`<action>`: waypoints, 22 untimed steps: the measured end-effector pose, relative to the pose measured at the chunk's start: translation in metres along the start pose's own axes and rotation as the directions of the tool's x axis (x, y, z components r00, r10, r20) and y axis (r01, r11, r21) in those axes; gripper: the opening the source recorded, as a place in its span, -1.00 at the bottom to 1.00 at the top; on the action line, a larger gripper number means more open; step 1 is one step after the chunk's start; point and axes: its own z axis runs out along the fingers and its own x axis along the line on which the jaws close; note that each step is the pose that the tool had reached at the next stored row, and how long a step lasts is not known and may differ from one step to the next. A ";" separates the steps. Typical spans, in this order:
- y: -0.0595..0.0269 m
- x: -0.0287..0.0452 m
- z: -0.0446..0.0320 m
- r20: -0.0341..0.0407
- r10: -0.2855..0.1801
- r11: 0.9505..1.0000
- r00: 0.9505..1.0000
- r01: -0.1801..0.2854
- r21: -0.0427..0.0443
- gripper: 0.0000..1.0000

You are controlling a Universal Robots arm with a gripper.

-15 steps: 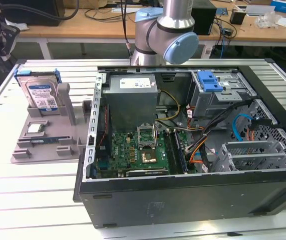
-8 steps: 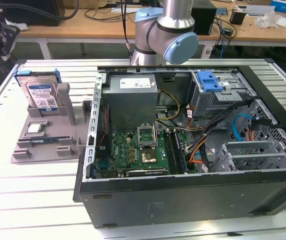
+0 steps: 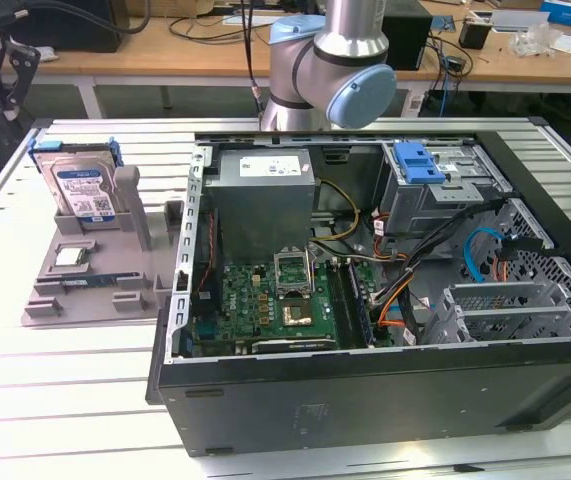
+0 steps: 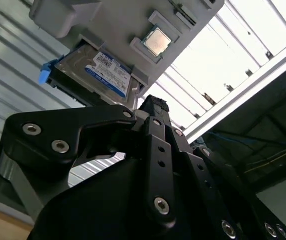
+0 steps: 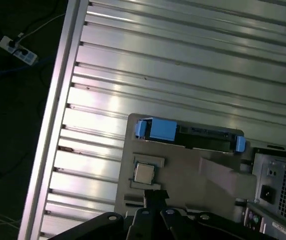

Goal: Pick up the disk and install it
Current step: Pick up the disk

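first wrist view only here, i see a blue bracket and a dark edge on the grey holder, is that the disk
Observer: Yes. In the exterior view the disk stands upright in the grey holder, with its white-and-blue label facing the camera.
Operator: where's the case it goes in
Observer: The computer case lies open at the exterior view's right of the holder, close beside it.
Operator: anything blue inside
Observer: A blue plastic clip sits on top of the drive cage, toward the exterior view's right of the case.
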 end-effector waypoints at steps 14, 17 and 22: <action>0.0000 0.0000 0.0000 -0.010 -0.268 0.963 0.963 0.268 -0.008 -0.79; 0.0000 0.0000 0.0000 -0.011 -0.311 0.950 0.950 0.311 -0.009 -0.79; 0.0000 0.0000 0.0000 -0.014 -0.391 0.920 0.920 0.391 -0.012 -0.79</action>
